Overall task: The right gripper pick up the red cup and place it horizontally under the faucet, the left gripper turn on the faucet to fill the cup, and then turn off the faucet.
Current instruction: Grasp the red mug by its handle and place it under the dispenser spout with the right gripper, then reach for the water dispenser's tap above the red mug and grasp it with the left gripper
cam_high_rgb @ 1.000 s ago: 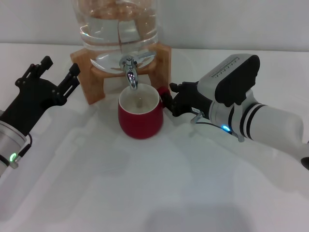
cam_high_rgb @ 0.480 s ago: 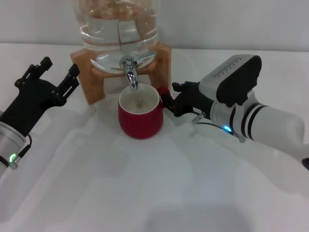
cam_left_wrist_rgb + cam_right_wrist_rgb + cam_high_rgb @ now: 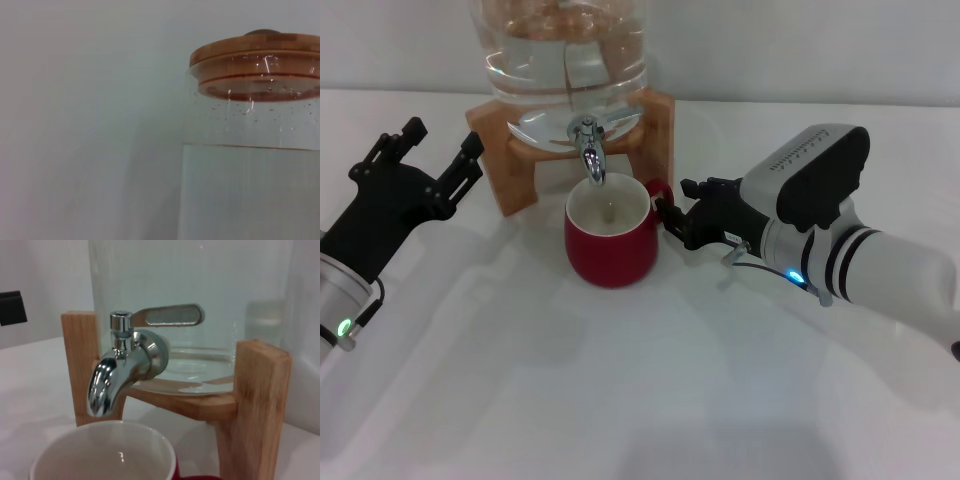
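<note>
The red cup [image 3: 610, 245] stands upright on the white table right below the faucet [image 3: 590, 150], its cream inside facing up. Its handle [image 3: 662, 191] points toward my right gripper [image 3: 678, 212]. That gripper is open, just to the right of the handle with its fingertips still at it. My left gripper [image 3: 446, 133] is open at the left of the wooden stand [image 3: 510, 180], well away from the faucet. The right wrist view shows the faucet [image 3: 120, 370] with its flat lever [image 3: 170, 315] lying level, above the cup's rim [image 3: 100, 440].
A glass water jar [image 3: 565, 50] sits on the wooden stand behind the cup. In the left wrist view only the jar's upper part and wooden lid [image 3: 255, 55] appear. White tabletop [image 3: 620, 380] stretches in front of the cup.
My right gripper has opened a little more at the cup's handle and shifted slightly to the right. The cup and the left arm have not moved.
</note>
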Motion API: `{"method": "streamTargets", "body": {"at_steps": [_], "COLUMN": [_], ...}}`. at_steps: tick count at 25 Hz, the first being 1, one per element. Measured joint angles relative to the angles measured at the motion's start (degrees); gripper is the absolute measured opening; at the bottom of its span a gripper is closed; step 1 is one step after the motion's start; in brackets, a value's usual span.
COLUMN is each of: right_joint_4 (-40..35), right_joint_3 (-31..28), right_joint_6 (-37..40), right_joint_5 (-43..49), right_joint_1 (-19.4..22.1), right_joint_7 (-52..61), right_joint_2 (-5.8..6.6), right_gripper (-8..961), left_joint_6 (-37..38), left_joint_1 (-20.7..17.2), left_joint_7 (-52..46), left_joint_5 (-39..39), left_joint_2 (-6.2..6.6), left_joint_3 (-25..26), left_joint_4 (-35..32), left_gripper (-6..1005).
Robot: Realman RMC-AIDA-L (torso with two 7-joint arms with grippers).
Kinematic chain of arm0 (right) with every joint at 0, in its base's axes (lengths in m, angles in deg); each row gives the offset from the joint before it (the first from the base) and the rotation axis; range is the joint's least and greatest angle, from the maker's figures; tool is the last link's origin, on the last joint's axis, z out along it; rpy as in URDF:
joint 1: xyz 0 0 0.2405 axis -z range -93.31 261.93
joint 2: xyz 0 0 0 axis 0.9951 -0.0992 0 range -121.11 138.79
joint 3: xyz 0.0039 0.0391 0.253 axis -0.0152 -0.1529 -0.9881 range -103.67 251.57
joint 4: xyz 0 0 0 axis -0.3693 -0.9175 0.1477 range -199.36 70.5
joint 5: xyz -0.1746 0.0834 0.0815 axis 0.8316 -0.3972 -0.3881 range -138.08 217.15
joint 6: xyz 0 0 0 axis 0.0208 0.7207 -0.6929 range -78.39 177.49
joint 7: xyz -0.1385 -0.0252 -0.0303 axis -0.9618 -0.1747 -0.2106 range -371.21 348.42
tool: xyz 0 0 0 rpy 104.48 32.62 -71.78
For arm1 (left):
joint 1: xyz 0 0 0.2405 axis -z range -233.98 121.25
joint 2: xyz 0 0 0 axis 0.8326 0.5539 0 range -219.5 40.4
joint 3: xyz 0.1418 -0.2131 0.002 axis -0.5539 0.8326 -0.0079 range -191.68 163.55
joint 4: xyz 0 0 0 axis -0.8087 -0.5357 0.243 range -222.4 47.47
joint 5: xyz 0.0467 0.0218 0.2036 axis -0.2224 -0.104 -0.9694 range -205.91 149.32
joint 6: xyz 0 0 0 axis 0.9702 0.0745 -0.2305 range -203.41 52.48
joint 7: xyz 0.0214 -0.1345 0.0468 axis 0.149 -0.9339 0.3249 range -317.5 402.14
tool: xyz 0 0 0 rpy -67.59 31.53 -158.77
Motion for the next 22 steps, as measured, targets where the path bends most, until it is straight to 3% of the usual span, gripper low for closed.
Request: {"method": "streamTargets", "body": {"at_steps": [22], "right_joint_4": [1.6], "right_joint_3": [0.0], "right_joint_6": [4.7], "right_joint_5": [0.8], "right_joint_1": [5.4], "right_joint_7": [-0.9], "right_joint_2": [0.8], "right_gripper": [406], "left_joint_6": [0.4], "left_joint_1": [-0.1], "left_joint_7": [0.1], "left_joint_5": [0.0], "left_joint_2": [0.09], "left_joint_3": [0.0], "left_joint_4": [0.0], "left_gripper": [757]}}
